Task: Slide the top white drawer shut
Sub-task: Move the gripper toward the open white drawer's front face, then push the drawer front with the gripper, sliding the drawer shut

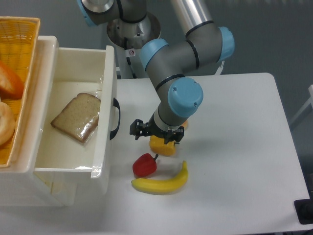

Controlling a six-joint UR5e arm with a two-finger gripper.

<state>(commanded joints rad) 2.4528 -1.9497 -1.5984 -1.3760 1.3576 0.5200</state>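
Gaping open, the top white drawer (73,63) holds bread (76,117).

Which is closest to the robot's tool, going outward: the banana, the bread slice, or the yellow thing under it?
1. Yellow object, directly beneath the tool.
2. Banana, below it at the table's front.
3. Bread slice, off to the left inside the open top white drawer.

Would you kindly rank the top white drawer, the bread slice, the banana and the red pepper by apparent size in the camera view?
Largest to smallest:
1. top white drawer, by far the largest
2. bread slice and banana: look alike in extent, so I won't rank them
3. red pepper, the smallest
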